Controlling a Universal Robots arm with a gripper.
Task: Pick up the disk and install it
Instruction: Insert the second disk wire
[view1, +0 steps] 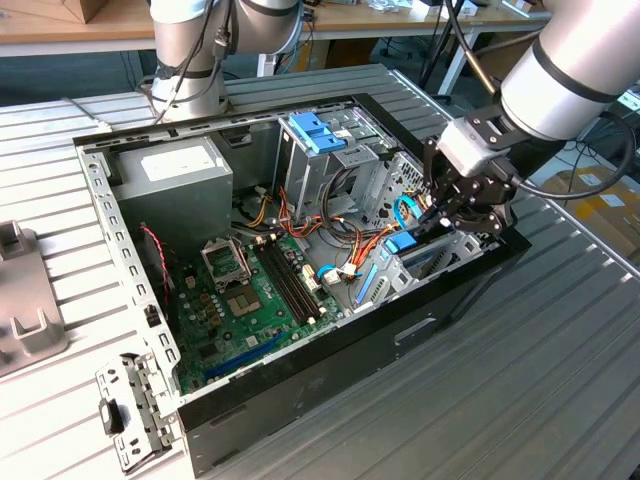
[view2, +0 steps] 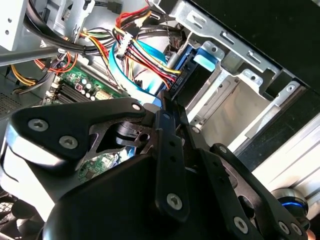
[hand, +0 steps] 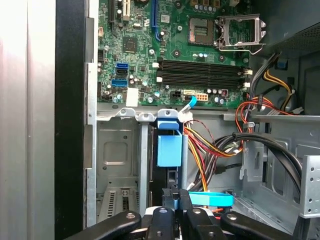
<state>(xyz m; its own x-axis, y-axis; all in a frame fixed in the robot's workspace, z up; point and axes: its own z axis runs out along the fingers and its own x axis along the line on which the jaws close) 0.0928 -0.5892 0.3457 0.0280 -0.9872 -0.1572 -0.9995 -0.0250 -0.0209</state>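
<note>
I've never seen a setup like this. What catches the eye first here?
An open computer case lies on a ribbed metal table, its green motherboard bare in the exterior view. The arm's black tool reaches into the corner at that view's right, where the blue-framed disk stands on edge in its bay among coloured cables.

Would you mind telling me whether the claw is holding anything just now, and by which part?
The claw is shut on the disk, gripping its upper edge as it stands on edge in the bay beside the motherboard.

The disk (hand: 169, 150), light-blue framed with a dark edge, stands on edge in a bay at the exterior view's right of the case.
</note>
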